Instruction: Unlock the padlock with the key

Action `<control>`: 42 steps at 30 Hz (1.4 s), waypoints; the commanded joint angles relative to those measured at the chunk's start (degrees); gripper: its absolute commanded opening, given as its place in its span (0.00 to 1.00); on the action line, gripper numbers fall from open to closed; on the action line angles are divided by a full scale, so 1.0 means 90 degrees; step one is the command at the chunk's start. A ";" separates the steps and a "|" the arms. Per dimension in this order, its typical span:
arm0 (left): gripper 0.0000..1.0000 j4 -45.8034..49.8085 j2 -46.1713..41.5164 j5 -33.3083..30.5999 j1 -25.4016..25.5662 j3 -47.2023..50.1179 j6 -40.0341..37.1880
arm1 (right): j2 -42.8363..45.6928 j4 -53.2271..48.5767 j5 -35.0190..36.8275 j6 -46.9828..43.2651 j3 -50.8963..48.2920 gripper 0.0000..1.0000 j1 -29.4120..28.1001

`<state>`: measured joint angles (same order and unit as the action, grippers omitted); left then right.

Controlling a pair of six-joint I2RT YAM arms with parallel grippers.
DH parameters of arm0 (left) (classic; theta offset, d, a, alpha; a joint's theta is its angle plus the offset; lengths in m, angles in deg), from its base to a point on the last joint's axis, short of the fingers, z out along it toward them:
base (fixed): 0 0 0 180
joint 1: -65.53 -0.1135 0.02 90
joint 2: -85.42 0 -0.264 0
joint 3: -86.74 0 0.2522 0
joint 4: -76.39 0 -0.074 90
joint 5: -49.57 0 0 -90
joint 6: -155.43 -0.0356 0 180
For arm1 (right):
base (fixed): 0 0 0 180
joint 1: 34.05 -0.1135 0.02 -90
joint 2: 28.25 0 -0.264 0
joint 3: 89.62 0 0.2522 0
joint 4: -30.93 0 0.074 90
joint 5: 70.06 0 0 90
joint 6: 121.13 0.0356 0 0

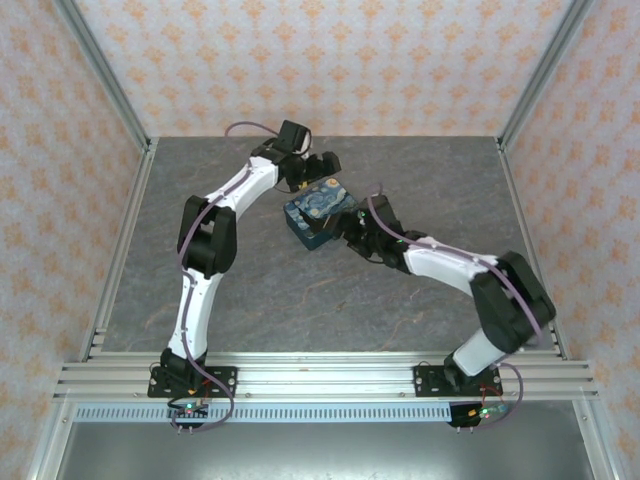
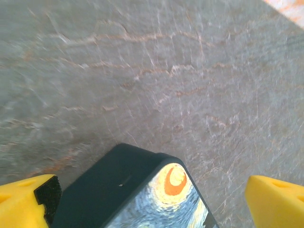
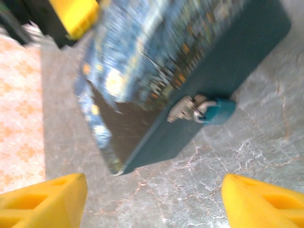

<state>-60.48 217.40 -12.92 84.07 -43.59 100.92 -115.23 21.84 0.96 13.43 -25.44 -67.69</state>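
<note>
A dark-blue box (image 3: 166,57) with a starry-night print stands on the table. From the metal hasp (image 3: 186,108) on its side hangs the small teal padlock (image 3: 218,112). My right gripper (image 3: 154,202) is open a short way in front of the padlock, with bare table between its yellow fingers. My left gripper (image 2: 149,204) is open over the box's far corner (image 2: 133,190); its left pad is close against the dark side and its right finger stands clear. From above, the box (image 1: 318,215) lies between the left gripper (image 1: 322,172) and the right gripper (image 1: 350,230). The key is out of view.
The grey marbled table (image 1: 250,290) has patterned walls on three sides and metal posts at the corners. The left gripper's yellow finger (image 3: 76,16) shows beyond the box in the right wrist view. An aluminium rail (image 1: 320,375) carries both arm bases at the near edge.
</note>
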 commanded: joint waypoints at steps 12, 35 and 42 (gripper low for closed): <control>1.00 -0.0353 -0.4197 -0.1169 -0.0476 0.4273 -0.0083 | -0.1499 -0.1556 -0.0785 -0.1298 0.2729 0.80 0.1914; 1.00 -0.1778 -0.3175 -0.0434 0.0112 0.4925 0.0726 | -0.2735 -0.0135 -0.2084 -0.0461 0.2564 0.64 0.1554; 1.00 -0.1749 -0.2927 -0.0295 0.0141 0.4612 0.0662 | -0.2071 0.0320 -0.2149 -0.0322 0.1608 0.62 0.1407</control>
<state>-75.04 190.69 -16.66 85.03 -0.25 106.58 -137.67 20.63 -17.03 9.16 -8.13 -54.17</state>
